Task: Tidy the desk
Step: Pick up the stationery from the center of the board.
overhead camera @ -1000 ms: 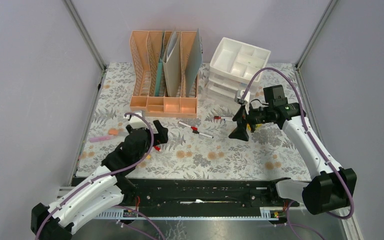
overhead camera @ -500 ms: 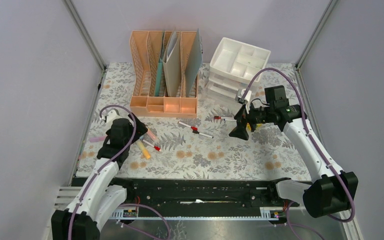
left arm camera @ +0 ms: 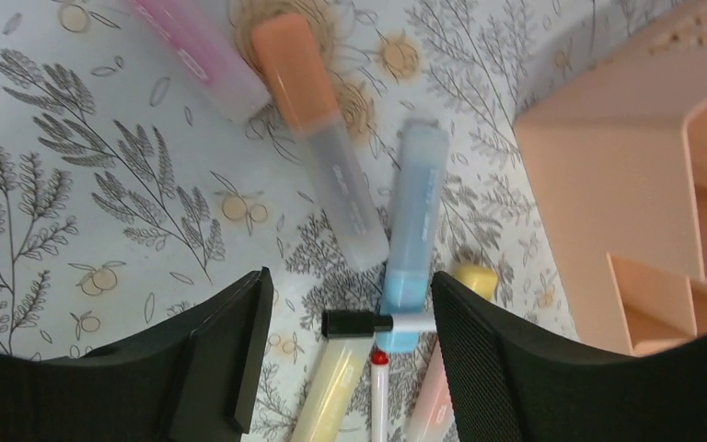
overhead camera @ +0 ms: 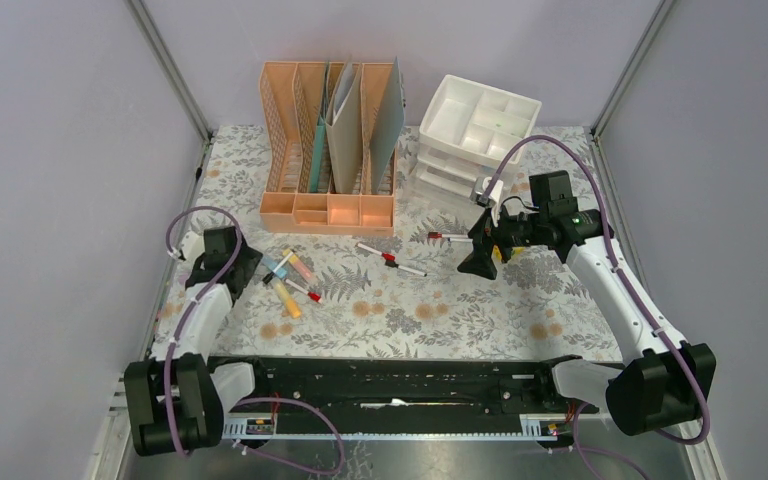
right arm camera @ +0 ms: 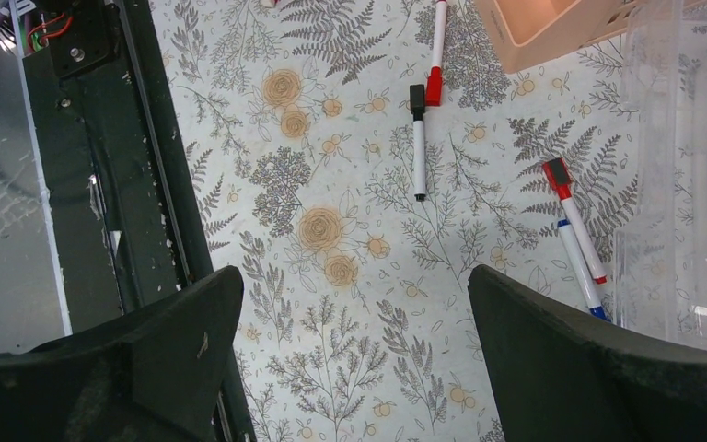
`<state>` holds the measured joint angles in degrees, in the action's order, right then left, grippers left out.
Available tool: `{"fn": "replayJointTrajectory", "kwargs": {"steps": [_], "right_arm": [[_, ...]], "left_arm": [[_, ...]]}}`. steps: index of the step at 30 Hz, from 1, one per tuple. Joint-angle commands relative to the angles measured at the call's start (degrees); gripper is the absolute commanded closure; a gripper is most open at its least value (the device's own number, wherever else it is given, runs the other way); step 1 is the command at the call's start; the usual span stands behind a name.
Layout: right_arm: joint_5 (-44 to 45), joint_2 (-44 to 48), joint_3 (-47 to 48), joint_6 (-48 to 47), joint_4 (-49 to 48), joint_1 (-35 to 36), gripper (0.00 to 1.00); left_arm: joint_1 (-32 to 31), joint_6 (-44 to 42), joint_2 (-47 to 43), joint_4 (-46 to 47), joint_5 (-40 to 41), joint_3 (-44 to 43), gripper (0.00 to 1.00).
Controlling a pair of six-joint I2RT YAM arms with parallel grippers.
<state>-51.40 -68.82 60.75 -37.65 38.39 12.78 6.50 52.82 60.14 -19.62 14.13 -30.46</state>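
1. Peach slotted plastic file rack (overhead camera: 290,120), upright at the back, with low open compartments along its front. It holds a teal folder (overhead camera: 318,150) and pale grey folders (overhead camera: 344,135).
2. White plastic drawer unit (overhead camera: 450,170), just right of the rack. A white divided tray (overhead camera: 480,118) lies tilted on top.
3. Highlighters, a loose cluster near the rack's front corner: pink (left arm camera: 202,55), orange-capped (left arm camera: 327,157), blue (left arm camera: 414,230), yellow (left arm camera: 336,391).
4. White markers: red-capped (right arm camera: 436,46) and black-capped (right arm camera: 418,138), caps nearly meeting. A red-capped marker (right arm camera: 575,221) and a blue-tipped marker (right arm camera: 580,276) lie side by side at the drawer unit's foot.
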Motion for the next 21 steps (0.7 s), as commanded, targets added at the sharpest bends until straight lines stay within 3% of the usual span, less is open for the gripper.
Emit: {"fn": "replayJointTrajectory", "kwargs": {"steps": [1,5,9,15,21], "right_arm": [[0.9,0.4,-0.1,0.1,-1.0,0.7,0.00],[1.0,0.4,-0.1,0.1,-1.0,0.7,0.01],[1.3,0.5,-0.3,0.3,-1.2,0.7,0.00],[1.4,0.4,-0.3,0.4,-1.4,0.7,0.01],[1.7,0.4,-0.4,0.5,-1.6,0.7,0.01]], "left_arm": [[3.2,4.0,3.8,2.8,1.6,-3.4,0.34],[5.2,3.9,12.2,1.0,0.5,-8.2,0.42],[5.7,4.1,20.7,-2.2,1.7,-13.2,0.44],[6.3,5.1,27.2,-3.7,0.6,-16.6,0.42],[6.2,4.0,31.9,-9.0,-0.5,-20.2,0.47]]}}
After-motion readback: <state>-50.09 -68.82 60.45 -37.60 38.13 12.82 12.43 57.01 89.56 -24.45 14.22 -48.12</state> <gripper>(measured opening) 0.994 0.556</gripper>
